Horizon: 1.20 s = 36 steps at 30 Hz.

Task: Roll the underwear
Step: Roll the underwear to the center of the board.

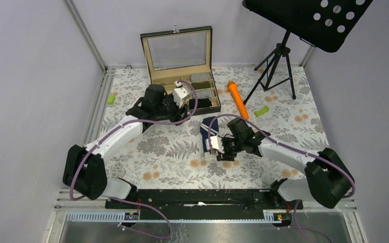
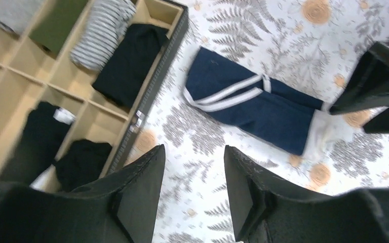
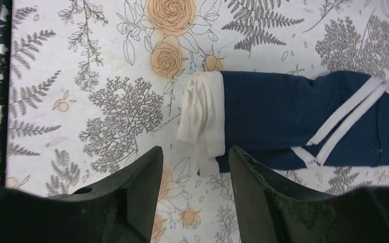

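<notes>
A navy blue underwear point(image 2: 253, 106) with white trim lies flat on the floral cloth, folded into a long strip. Its white waistband end point(image 3: 202, 114) points toward my right gripper point(image 3: 195, 152). That gripper is open and empty, hovering just short of the waistband end. My left gripper point(image 2: 195, 152) is also open and empty, above the cloth between the wooden box point(image 2: 154, 83) and the strip's far end. From above, the underwear point(image 1: 207, 129) sits between the left gripper point(image 1: 191, 107) and the right gripper point(image 1: 211, 150). Black underwear point(image 2: 126, 63) and an olive piece point(image 2: 55, 23) lie rolled in box compartments.
The open-lidded compartment box point(image 1: 182, 61) stands at the back centre, also holding a striped roll point(image 2: 104, 33). An orange carrot-shaped stick point(image 1: 238, 99) and a light-green cylinder point(image 1: 262, 110) lie right of it. A music-stand tripod point(image 1: 278, 66) stands at the back right.
</notes>
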Tool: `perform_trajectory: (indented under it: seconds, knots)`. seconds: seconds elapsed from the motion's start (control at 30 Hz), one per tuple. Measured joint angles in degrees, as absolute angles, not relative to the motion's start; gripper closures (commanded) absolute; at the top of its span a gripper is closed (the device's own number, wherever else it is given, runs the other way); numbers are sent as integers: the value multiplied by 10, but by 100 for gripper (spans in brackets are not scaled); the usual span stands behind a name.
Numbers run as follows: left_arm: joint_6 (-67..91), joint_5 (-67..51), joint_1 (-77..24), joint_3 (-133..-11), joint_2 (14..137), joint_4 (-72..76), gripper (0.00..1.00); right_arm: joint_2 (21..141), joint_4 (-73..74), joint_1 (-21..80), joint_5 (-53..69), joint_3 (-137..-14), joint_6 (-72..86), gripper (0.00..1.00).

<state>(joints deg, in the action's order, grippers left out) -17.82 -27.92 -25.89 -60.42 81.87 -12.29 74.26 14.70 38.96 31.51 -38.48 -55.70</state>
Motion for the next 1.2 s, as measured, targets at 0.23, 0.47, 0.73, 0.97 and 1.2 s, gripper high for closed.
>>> perform_trajectory:
  seconds: [0.23, 0.47, 0.73, 0.97, 1.2]
  knots:
    - [-125, -253, -261, -498, 738, -145, 47, 814, 97, 410, 303, -385, -591, 43]
    - [-115, -223, -255, -479, 686, -169, 47, 875, 96, 421, 294, -404, -634, 77]
    - [-160, -222, -255, -479, 627, -192, 47, 955, 223, 409, 313, -522, -654, 95]
    - [-284, -287, -286, -479, 595, -243, 44, 1110, 431, 329, 424, -719, -637, 94]
    - [-390, -303, -418, -472, 655, -213, 44, 1235, 567, 289, 504, -833, -607, 93]
